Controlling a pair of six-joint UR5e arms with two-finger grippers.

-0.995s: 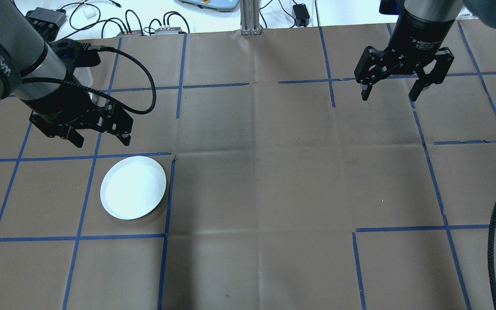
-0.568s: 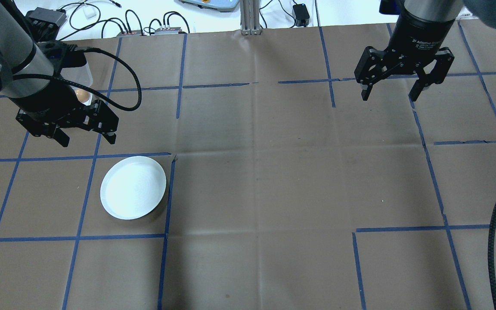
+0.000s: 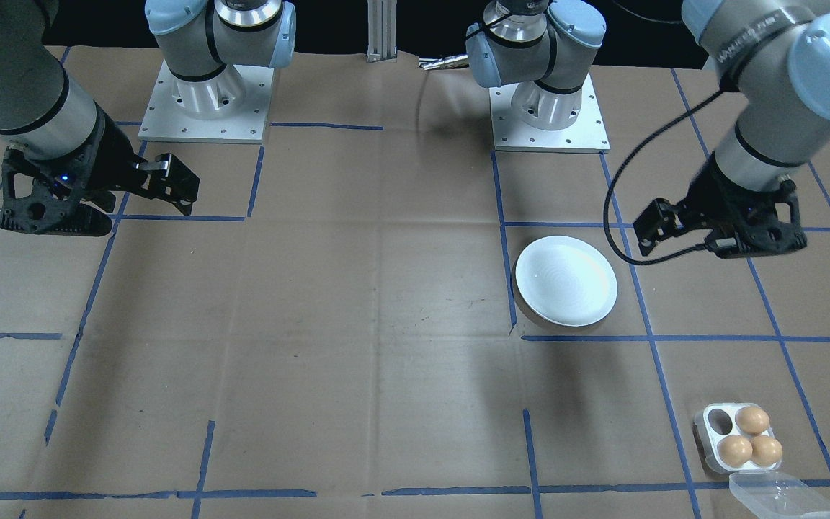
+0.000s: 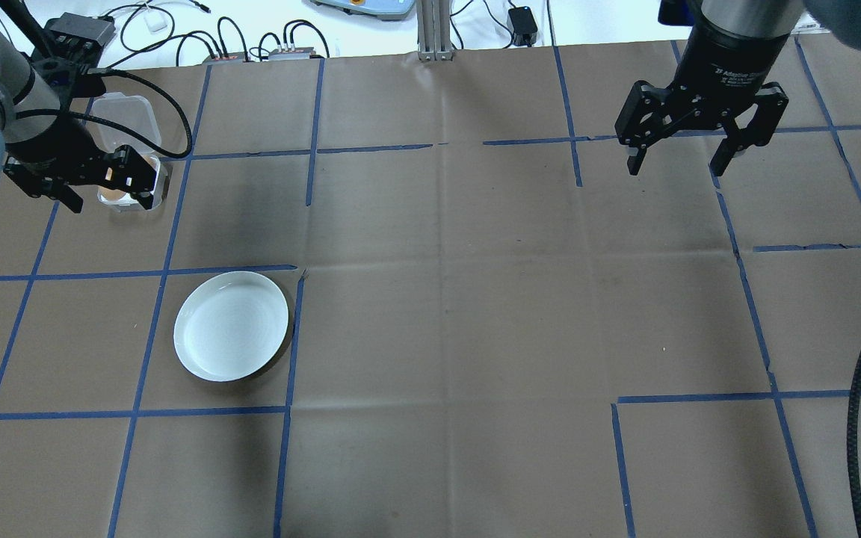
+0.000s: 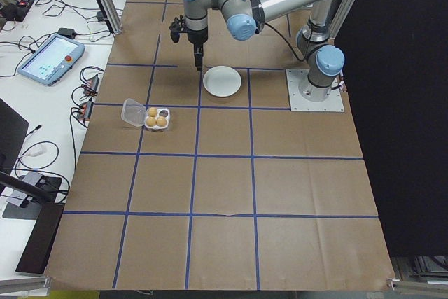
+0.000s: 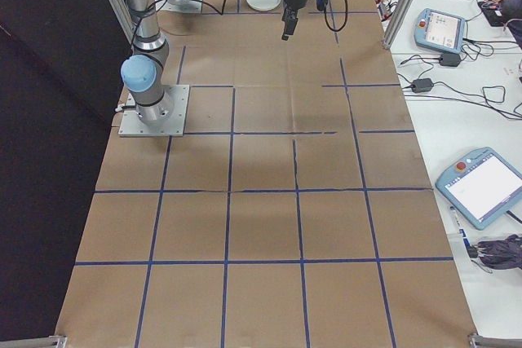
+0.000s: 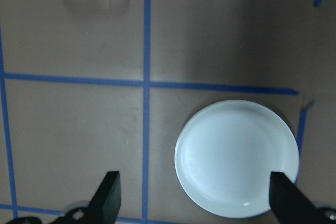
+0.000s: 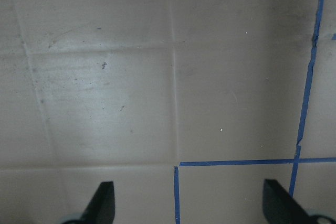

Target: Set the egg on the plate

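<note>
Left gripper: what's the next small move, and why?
Probably carry the left gripper on toward the egg tray and line up over one egg. It is open and empty, the plate is bare, and three eggs sit in the tray with its lid off.

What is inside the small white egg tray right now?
The egg tray holds three brown eggs in its four holes; the fourth hole, nearest the plate, is empty. Its clear lid lies open beside it. In the overhead view the left gripper covers most of the tray.
</note>
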